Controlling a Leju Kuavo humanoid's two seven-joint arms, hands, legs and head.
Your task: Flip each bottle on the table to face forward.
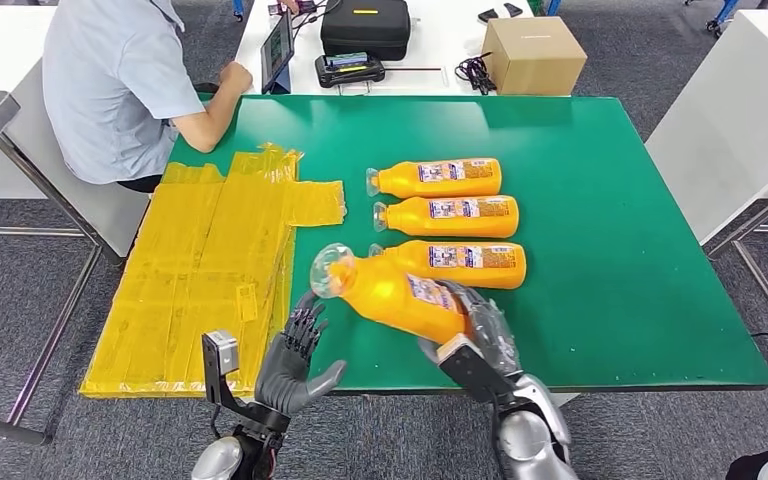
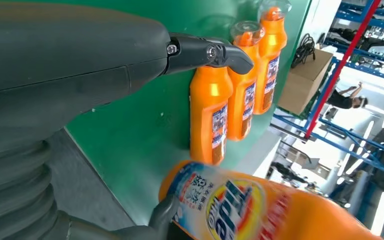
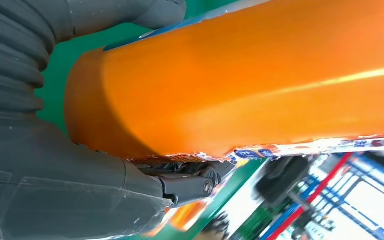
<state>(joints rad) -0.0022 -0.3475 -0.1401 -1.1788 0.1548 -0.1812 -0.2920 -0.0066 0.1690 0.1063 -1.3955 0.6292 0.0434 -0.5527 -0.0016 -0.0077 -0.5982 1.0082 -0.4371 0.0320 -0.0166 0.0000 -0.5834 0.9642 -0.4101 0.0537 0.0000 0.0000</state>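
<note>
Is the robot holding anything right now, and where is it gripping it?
Yes: its right robot hand grips an orange bottle around the bottom end.

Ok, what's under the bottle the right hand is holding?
The held bottle is tilted above bare green table, its cap end raised. The right hand grips its base, hiding the table directly underneath there.

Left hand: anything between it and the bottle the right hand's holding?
Nothing. In the head view the left hand hangs open just under the clear cap end of the held bottle, gripped by the right hand; only bare green table shows between.
</note>
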